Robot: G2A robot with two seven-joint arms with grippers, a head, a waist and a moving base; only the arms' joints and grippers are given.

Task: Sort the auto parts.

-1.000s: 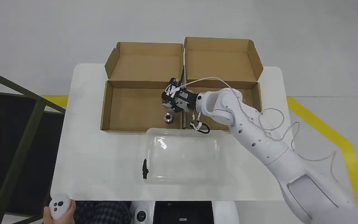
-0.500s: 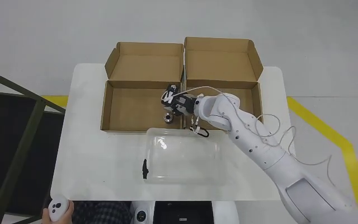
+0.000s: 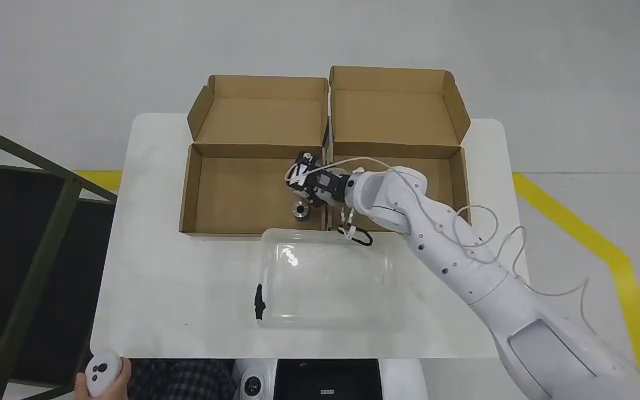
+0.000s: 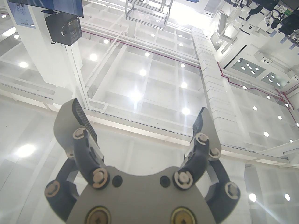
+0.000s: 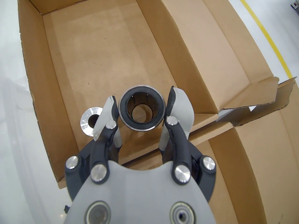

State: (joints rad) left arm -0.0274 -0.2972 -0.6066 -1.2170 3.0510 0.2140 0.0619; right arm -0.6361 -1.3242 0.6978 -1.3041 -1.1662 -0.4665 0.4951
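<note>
A white table [image 3: 180, 290] carries two open cardboard boxes side by side, and every position here is given from the left cardboard box [image 3: 235, 195]. On the robot's side of that box, just beside its near wall, lies a clear plastic tray [image 3: 340, 290]. A small black part [image 3: 259, 301] sits at the tray's left edge, also nearer the robot than the box; whether it lies inside the tray cannot be told. Inside the box, on its floor close to the near wall and towards its right end, rests a metal ring [image 3: 299, 210], lying flat with its hole facing up. The wrist camera shows the same metal ring [image 5: 91, 121] just beside one finger of the right gripper. The right gripper [image 3: 303, 178] is over the right end of the box, with its arm crossing in above the neighbouring box. Its jaws pinch a bearing [image 5: 141, 123], a short cylinder with a dark rim and an open bore. One finger of the right gripper [image 5: 141, 104] presses on each side of it. The bearing is inside the box's outline, next to the ring; whether it touches the floor cannot be told. The second cardboard box [image 3: 455, 180] stands touching the left box's right wall. Beyond both, on the far side, their lids lie folded open. The left gripper [image 4: 139, 108] points up at a lit ceiling [image 4: 163, 75], its jaws spread wide with nothing between them.
</note>
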